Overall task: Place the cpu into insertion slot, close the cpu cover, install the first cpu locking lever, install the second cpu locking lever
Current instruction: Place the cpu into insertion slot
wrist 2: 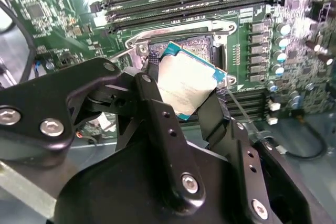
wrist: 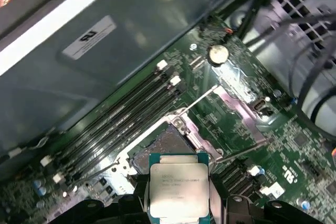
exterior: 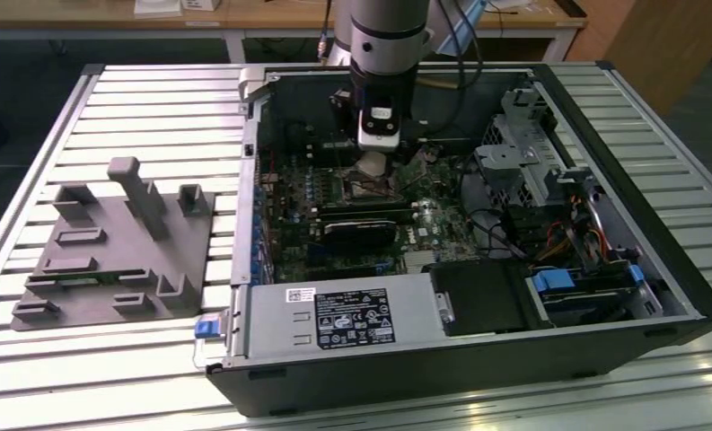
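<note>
**Cpu** (wrist 2: 186,85) (wrist: 178,187): The square chip, a silver lid on a teal-green board, was clamped at two opposite edges in the gripper (wrist 2: 185,85) (wrist: 178,199). It was held at a tilt just above the insertion slot and was not yet seated.

**Insertion slot** (wrist 2: 197,43) (wrist: 165,142) (exterior: 368,187): The square socket lay uncovered, its dark centre exposed inside a silver metal rim.

**Cpu cover** (wrist: 239,109): The silver frame plate stood swung open, just beside one edge of the insertion slot.

**Locking levers** (wrist: 198,98): Two thin metal rods stood unlatched, angling up at two sides of the insertion slot.
</note>
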### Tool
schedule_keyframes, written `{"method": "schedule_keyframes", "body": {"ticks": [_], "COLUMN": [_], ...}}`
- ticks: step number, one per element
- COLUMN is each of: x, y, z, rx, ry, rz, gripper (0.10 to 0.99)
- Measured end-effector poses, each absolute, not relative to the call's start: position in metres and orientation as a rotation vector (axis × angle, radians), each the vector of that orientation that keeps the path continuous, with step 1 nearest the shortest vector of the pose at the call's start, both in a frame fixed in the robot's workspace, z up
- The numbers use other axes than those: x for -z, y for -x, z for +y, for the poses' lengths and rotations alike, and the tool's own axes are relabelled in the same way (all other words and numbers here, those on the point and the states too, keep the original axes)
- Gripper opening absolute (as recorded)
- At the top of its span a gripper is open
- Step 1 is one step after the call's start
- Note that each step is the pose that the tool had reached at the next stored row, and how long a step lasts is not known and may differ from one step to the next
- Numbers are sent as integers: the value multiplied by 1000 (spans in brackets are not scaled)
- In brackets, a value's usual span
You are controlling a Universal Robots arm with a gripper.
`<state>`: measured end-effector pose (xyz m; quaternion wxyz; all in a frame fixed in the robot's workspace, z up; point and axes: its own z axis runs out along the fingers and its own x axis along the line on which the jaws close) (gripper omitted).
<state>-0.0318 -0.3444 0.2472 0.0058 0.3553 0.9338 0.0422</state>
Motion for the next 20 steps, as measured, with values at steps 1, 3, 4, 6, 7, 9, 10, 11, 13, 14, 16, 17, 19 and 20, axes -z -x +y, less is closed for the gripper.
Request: {"method": "schedule_keyframes", "body": {"ticks": [1,3,4,6,7,9,10,11,13,14,16,17,19,20], "x": [-247,-247,-247,-246,-246,-246,-245,-245,-245,-244,-244,-244,-243,-243], "y": [32,32,32,32,32,32,32,32,32,32,32,32,32,32], "z": [-344,-344,-344,-344,-344,-344,-344,-344,-344,-344,-344,-344,-344,-344], "rx": [-132,-132,-131,-131,-131,-130,-130,-130,-129,-129,-128,-128,-127,-126], "ry": [-1135,-1181,-1203,-1251,-1275,-1325,-1349,-1373,-1422,-1447,-1497,-1521,-1569,-1593], "rz": [2913,2894,2884,2862,2850,2826,2814,2801,2775,2761,2733,2719,2690,2675], "gripper": [541,541,541,541,541,541,541,541,541,541,541,541,541,541]}}
